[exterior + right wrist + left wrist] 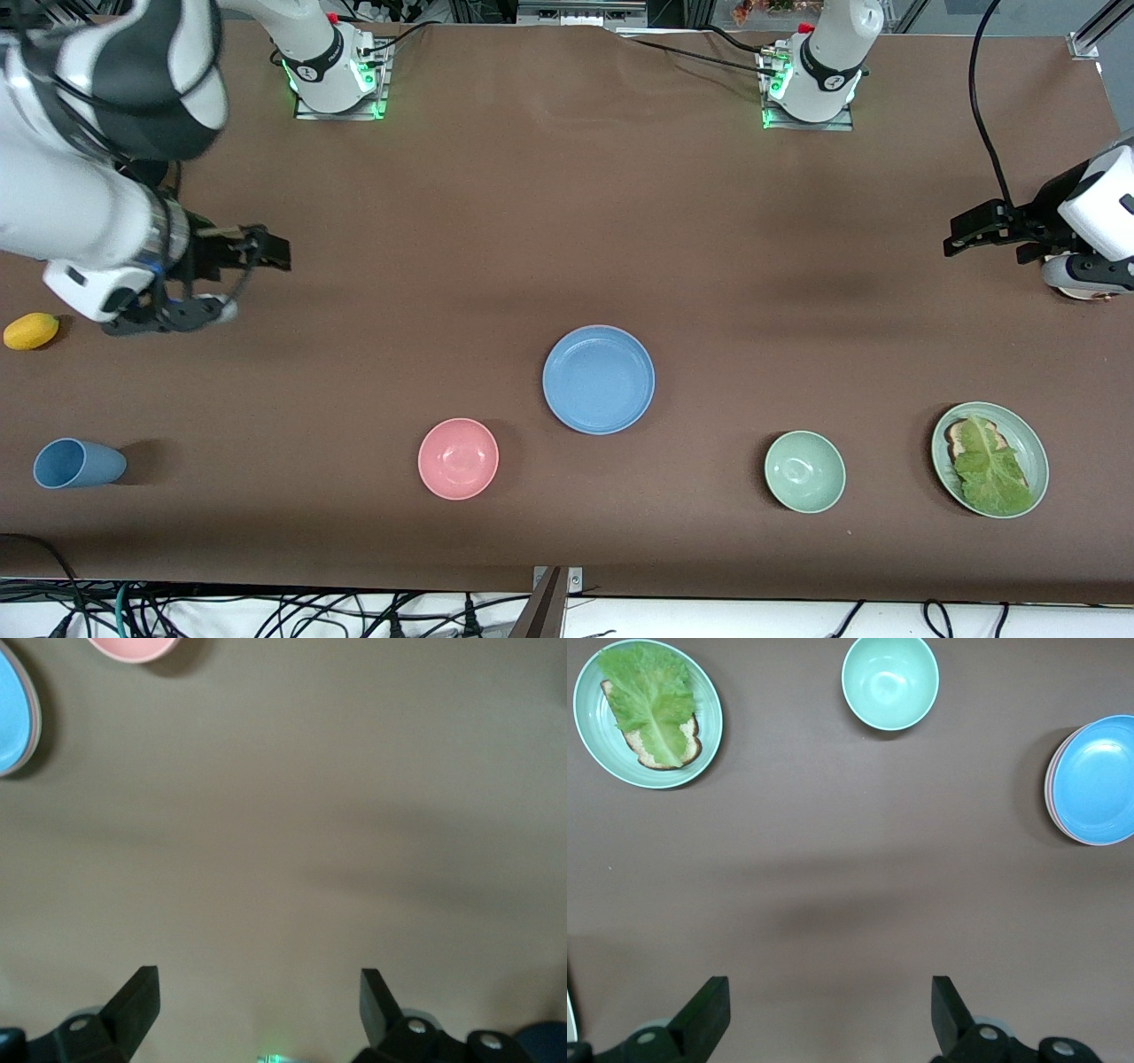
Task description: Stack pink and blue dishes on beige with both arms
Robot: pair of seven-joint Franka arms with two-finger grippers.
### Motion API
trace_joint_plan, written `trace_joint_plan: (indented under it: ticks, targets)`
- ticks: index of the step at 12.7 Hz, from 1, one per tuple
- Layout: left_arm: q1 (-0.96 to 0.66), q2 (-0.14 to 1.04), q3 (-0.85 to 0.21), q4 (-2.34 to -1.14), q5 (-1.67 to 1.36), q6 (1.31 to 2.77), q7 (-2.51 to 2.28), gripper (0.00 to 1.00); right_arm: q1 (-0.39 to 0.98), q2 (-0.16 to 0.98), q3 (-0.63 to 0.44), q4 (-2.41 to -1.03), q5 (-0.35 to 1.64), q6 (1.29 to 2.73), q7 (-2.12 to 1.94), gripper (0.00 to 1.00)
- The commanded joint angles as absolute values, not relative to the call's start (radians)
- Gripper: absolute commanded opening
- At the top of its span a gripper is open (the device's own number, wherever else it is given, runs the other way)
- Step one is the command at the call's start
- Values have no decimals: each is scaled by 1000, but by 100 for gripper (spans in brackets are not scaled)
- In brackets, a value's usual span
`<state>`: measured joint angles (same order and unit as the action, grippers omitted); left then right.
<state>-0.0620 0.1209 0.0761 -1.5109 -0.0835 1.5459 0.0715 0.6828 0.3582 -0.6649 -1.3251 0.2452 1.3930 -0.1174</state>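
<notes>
Blue dish (599, 379): seen at mid-bench, on top of a stack; a pink rim shows beneath it in the left wrist view (1096, 780).
Pink bowl (458, 458): placed beside the stack, nearer the front camera, toward the right arm's end.
Green bowl (804, 471): placed toward the left arm's end.
Green plate (1028, 443): lettuce on bread is carried.
Blue cup (78, 463): standing upright.
Yellow object (31, 330): set near the right tool.
Left tool (961, 232): held wide open, nothing gripped, over bare bench (567, 221).
Right tool (266, 250): held wide open, nothing gripped.
</notes>
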Motion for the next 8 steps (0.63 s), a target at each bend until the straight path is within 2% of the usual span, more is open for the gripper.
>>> trace_joint_plan:
  ticks: [1,2,4,6,8]
  targets:
    - [-57,97,72,-1529,-91,1548,77,100,450,261,-391,-1333,96,1332,-123,100]
    - [-57,98,72,-1529,-91,1548,77,100,357,232,-289,-1350,50,1315,-104,100]
    - [-57,98,72,-1529,-87,1548,77,100,225,128,-114,-1483,-46,1394,-33,100]
    - [-57,101,74,-1529,-81,1548,77,100,154,17,-45,-1654,-49,1512,38,100]
    - [-58,104,72,-1529,-74,1548,77,100,37,-3,-2,-1681,-28,1549,23,100]
